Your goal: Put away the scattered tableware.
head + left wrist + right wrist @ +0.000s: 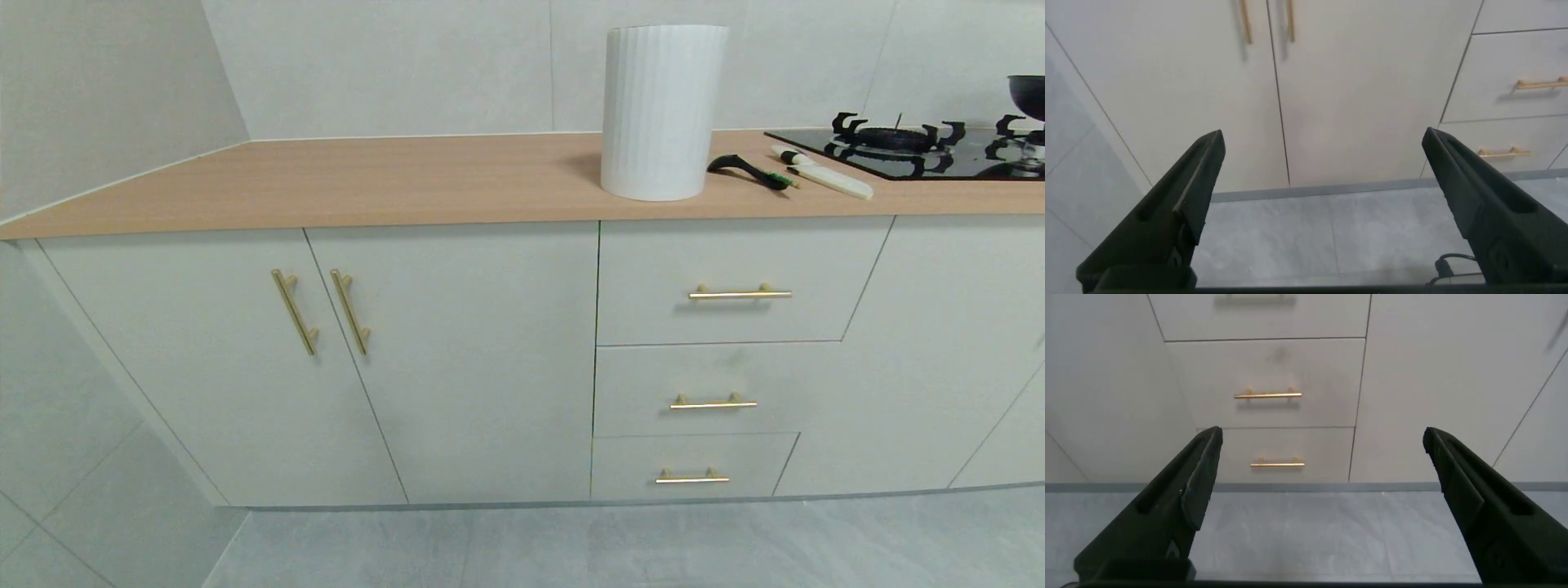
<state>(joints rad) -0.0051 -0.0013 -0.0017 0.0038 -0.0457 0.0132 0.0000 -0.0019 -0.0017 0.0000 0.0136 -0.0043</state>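
Observation:
On the wooden countertop (392,184) stands a tall white ribbed cylinder container (660,110). Just to its right lie a black-handled utensil (747,171) and a white knife-like utensil (820,173) with a green band. My left gripper (1323,155) hangs low in front of the cabinet doors, open and holding nothing. My right gripper (1323,449) hangs low before the lower drawers, open as well, with nothing between its fingers.
A black gas hob (914,147) with pan supports sits at the counter's right end, a dark pot (1027,94) on it. Below are two cabinet doors (326,359) with gold handles and three drawers (735,282). Grey tiled floor (571,547) lies in front.

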